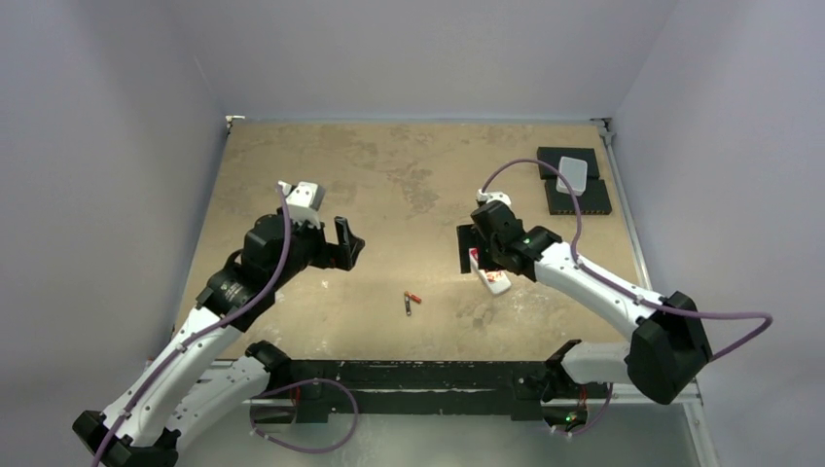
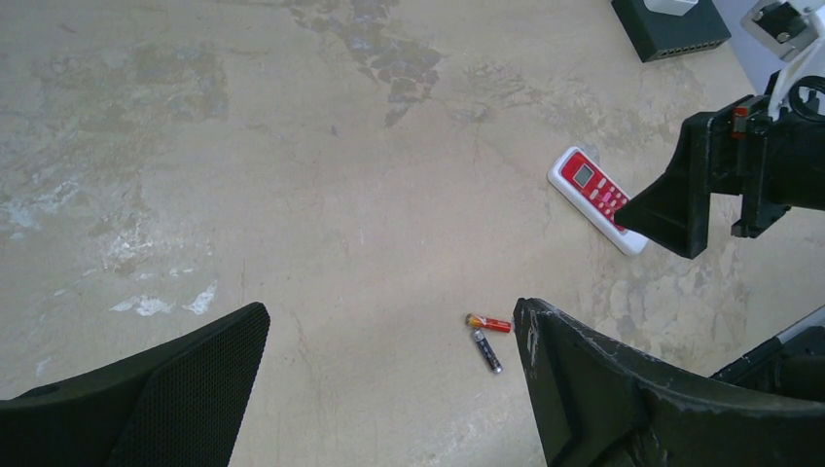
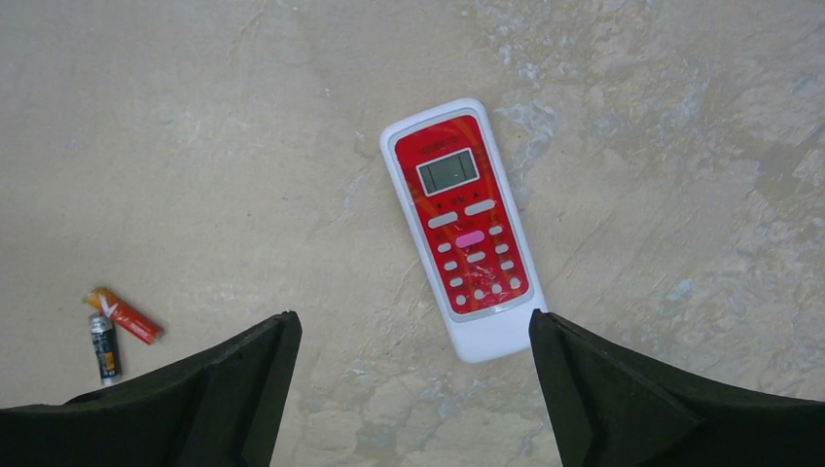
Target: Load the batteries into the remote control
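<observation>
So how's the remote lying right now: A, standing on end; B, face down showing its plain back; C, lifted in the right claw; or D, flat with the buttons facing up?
D: the remote control lies flat on the table with its red button panel and little screen facing up, and the right claw hangs open over it without gripping it.

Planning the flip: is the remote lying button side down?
No, the remote control lies with its red button panel facing up.
</observation>
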You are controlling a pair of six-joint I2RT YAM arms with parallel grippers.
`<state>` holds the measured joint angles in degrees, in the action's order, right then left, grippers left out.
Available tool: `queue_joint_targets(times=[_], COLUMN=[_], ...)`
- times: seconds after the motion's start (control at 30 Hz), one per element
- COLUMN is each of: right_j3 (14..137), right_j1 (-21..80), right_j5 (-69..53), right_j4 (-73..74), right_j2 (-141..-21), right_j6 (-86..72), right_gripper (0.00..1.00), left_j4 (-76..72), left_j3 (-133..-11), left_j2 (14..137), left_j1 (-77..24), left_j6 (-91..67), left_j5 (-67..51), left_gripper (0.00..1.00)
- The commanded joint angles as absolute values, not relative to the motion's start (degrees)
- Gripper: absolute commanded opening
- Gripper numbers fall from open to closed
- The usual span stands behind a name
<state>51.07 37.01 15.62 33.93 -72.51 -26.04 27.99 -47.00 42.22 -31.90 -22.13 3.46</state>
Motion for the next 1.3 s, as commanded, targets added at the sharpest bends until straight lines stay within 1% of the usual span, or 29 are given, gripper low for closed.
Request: queue_joint_targets(times=[0.0,0.37,0.87,1.13,1.27], right_j3=[50.8,49.4,45.3,43.6,43.0], right_j1=[35.7,30.4,29.7,29.8,29.9], right_j5=[19.5,17.8,13.8,11.6,11.5], right_j4=[31.8,28.7,24.4,22.4,22.5], right_j2=[-74.8,-79.9,-84.2,-84.5,-83.8], right_j6=[-28.0,-30.0,-31.3,-31.2,-31.2], right_gripper=[0.99,0.99,0.99,0.99,0.97], left_j4=[27.3,27.3,27.2,27.2,27.2], left_j3=[-46.6,-46.5,-46.4,-46.4,-46.4], left_j2=[41.3,40.3,39.4,39.2,39.1], left_j1=[-31.8,-31.8,-31.8,-31.8,-31.8], left_j6=[-22.9,-22.7,-22.5,-22.6,-22.6], left_j5=[3.5,3.0,2.7,2.7,2.7], left_gripper=[0.99,0.99,0.99,0.99,0.99])
